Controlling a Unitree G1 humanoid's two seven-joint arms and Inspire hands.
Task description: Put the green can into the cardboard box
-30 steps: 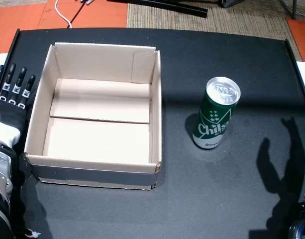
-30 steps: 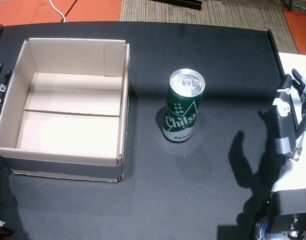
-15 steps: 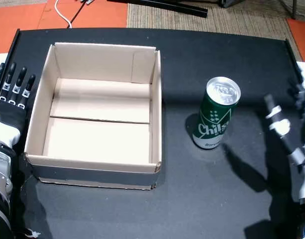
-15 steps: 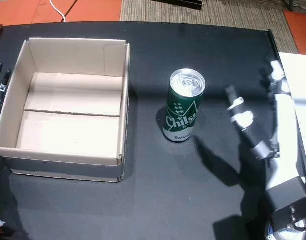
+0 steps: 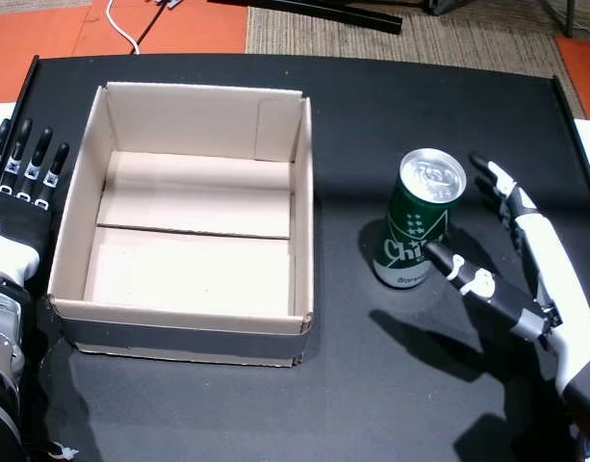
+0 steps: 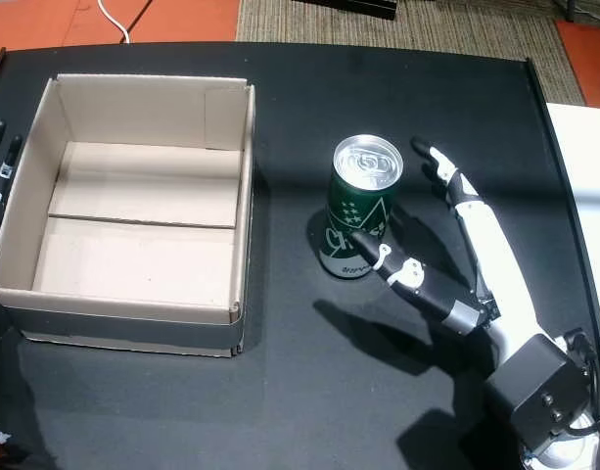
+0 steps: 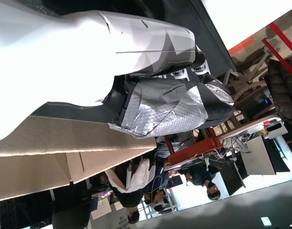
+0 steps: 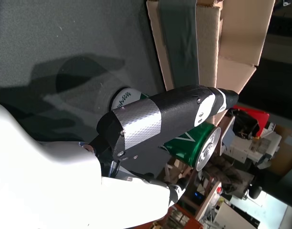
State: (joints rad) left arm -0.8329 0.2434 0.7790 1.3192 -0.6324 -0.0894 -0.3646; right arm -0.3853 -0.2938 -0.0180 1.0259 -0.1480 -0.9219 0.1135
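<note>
— Where is your green can?
— Upright on the black tabletop, centre-right of the frame, beside the cardboard box at left.
— Your hands?
— Your right hand is spread open beside the can, grasping nothing. Your left hand rests open at the left edge.

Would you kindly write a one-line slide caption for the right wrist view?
Right hand open beside the upright green can, thumb across its side, cardboard box beyond on the black table.
</note>
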